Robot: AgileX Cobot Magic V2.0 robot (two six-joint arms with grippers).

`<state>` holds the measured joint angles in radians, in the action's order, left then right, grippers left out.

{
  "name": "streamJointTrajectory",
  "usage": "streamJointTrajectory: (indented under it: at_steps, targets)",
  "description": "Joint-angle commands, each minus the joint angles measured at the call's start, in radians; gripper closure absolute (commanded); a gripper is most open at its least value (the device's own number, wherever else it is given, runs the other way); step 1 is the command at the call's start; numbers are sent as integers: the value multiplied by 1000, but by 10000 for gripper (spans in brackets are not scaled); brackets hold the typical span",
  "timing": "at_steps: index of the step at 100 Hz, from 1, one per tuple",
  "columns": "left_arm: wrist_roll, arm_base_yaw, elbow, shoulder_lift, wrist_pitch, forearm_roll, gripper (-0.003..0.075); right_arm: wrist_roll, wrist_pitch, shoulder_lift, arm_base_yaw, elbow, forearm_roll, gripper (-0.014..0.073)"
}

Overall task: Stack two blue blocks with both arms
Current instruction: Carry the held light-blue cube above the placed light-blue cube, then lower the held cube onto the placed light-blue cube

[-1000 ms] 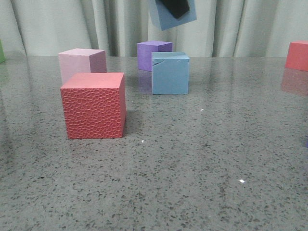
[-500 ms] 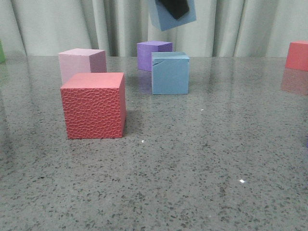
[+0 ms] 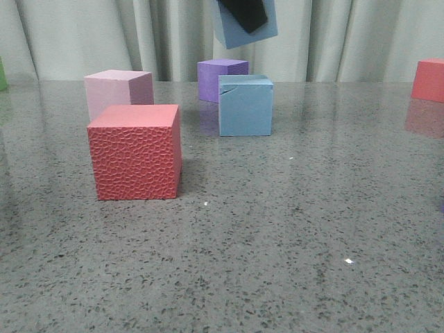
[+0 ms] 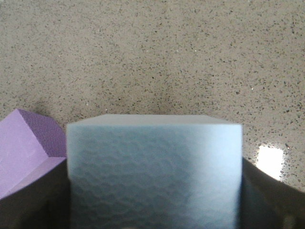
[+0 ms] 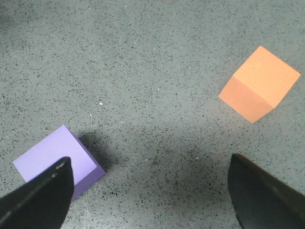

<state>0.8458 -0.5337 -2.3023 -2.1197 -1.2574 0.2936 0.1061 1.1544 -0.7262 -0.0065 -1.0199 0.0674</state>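
One blue block (image 3: 245, 105), with a crack near its top edge, stands on the table at the middle back. My left gripper (image 3: 244, 14) is shut on the other blue block (image 3: 239, 33) and holds it tilted in the air above the standing one, at the front view's top edge. In the left wrist view this held block (image 4: 153, 167) fills the space between the dark fingers (image 4: 267, 191). My right gripper (image 5: 150, 191) is open and empty above bare table and is out of the front view.
A red textured cube (image 3: 135, 151) stands front left, a pale pink cube (image 3: 114, 90) behind it. A purple cube (image 3: 220, 78) stands just behind the standing blue block. Another red cube (image 3: 429, 80) is far right. Under the right gripper lie a purple cube (image 5: 57, 160) and an orange cube (image 5: 259, 83).
The held blue block has shifted slightly to the left and a little lower in the front view. Nothing on the table has moved.
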Motion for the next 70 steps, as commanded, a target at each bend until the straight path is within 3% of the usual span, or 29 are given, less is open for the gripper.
streamJointTrajectory:
  at_steps: [1,70]
  targets:
    - [7,-7,-18,58,-22,30,419,-8,-65,0,-3,-24,11,-53]
    - [31,-7,11,58,-22,28,419,-8,-72,0,-3,-24,11,-53]
